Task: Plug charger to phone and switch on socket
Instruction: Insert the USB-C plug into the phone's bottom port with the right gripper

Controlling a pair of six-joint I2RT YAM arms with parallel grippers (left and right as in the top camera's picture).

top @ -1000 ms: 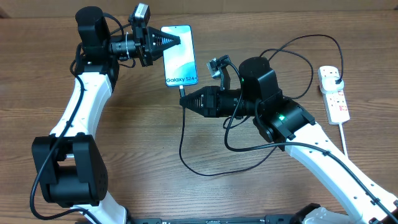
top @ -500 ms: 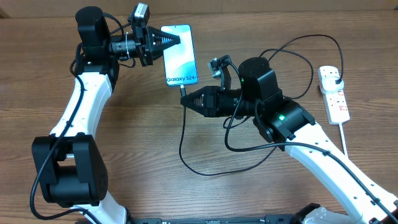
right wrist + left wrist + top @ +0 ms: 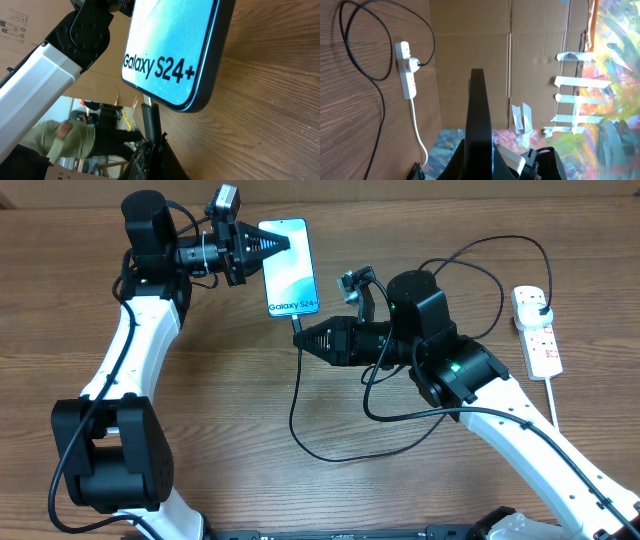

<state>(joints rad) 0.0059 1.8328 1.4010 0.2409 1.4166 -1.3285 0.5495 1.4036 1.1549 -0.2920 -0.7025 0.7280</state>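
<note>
insertion of the charger connector into the phone. the left gripper (image 3: 284,244) is gripping the phone (image 3: 291,270) by its long left edge, fingers closed on its thin body, screen facing up. this is bracing the handset so that it is not sliding away under a push on its bottom edge. whether the phone's far edge is resting on the table (image 3: 200,430) cannot be told. the right gripper (image 3: 298,339) is pinching the charger (image 3: 291,415) just behind its connector tip (image 3: 151,122), jaws closed on it, and is aiming it along the phone's long axis at the port in the bottom edge. in the right wrist view the metal end is meeting that edge below the "galaxy s24+" lettering. how deep it is sitting is hidden, so seating is judged as under way, not confirmed. the socket (image 3: 536,332) is lying well apart at the right, with the charger's plug (image 3: 541,302) already sitting in its upper outlet and its white cord (image 3: 551,395) trailing toward the near table edge. the red switches (image 3: 406,64) are too small for their position to be read. judged remaining: finishing the push, then pressing the switch by the occupied outlet, a job suiting the nearer right arm.
</note>
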